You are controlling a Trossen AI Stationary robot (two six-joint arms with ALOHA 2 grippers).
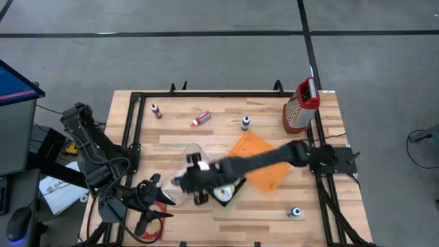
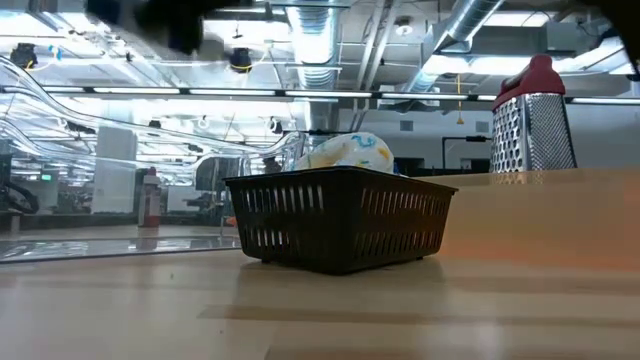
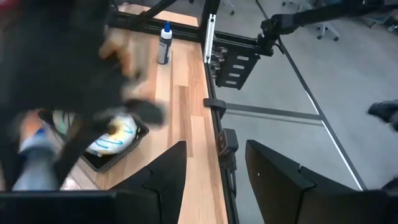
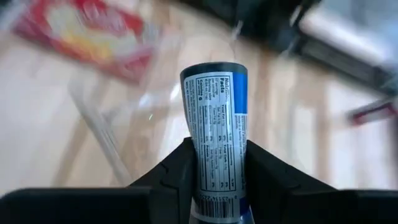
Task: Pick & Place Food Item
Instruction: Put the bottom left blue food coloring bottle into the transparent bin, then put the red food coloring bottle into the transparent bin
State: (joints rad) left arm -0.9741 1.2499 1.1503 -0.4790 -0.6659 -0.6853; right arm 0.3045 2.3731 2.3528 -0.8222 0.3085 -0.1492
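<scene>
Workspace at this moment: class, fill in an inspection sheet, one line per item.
Surface: wooden table, black frame.
Job's things: black basket holding iced donuts; labelled bottle in the right tool.
Clutter: box grater, orange cloth, four small bottles scattered around.
Grippers: right tool shut on the bottle beside the basket; left tool open at the table's near-left corner.
Cables: bundle along the left arm.
Surroundings: grey floor, monitor at left.
</scene>
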